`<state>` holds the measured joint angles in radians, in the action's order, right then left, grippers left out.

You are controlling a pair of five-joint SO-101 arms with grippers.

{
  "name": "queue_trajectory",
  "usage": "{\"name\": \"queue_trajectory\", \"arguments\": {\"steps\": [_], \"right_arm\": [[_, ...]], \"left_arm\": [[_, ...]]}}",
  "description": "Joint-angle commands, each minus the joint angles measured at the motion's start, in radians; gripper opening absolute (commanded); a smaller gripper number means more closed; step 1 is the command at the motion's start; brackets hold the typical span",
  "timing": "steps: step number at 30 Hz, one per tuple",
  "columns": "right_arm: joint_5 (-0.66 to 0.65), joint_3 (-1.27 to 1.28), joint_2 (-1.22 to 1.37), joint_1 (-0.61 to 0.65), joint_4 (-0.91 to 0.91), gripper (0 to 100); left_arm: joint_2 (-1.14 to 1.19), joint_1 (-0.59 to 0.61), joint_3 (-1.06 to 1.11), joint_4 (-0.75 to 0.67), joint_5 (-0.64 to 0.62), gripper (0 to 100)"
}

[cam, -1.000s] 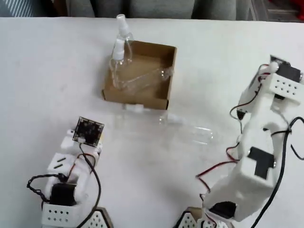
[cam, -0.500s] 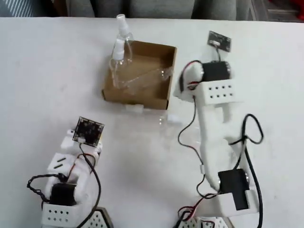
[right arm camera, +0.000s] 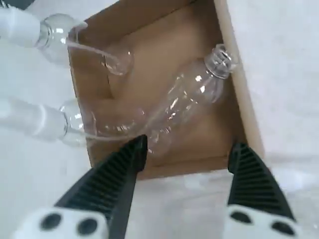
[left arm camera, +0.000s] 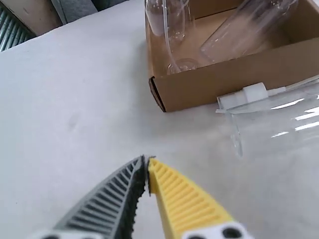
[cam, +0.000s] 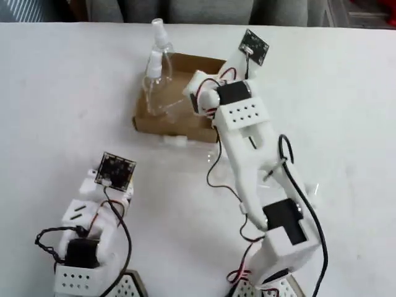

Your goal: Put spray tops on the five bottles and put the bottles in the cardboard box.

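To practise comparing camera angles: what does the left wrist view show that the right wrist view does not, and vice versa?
Left wrist view, not right: the shut left gripper, and a loose bottle lying on the table beside the cardboard box. Right wrist view, not left: the open right gripper over the box, and white spray tops on two bottles. Both: the box with clear bottles inside.

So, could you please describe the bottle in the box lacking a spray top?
On the white table, find the cardboard box. One clear bottle lies on its side inside it. Unlike the two upright bottles with white spray tops, its neck is open.
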<state>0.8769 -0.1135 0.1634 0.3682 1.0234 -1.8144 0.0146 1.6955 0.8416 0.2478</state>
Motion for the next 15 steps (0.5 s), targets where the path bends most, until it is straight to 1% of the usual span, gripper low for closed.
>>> {"name": "queue_trajectory", "arguments": {"steps": [1, 5, 9, 15], "right_arm": [[0.084, -0.008, 0.041, 0.012, -0.117, 23.0], [0.109, -0.008, 0.124, 0.025, -0.189, 23.0], [0.110, -0.011, 0.170, 0.028, -0.220, 23.0], [0.106, -0.008, 0.180, 0.028, -0.262, 23.1]], "left_arm": [[-0.008, -0.001, -0.003, 0.014, 0.012, 3], [-0.008, -0.001, -0.003, 0.014, 0.015, 3], [-0.008, -0.001, -0.003, 0.015, 0.083, 3], [-0.008, -0.001, -0.003, 0.015, 0.086, 3]]}}
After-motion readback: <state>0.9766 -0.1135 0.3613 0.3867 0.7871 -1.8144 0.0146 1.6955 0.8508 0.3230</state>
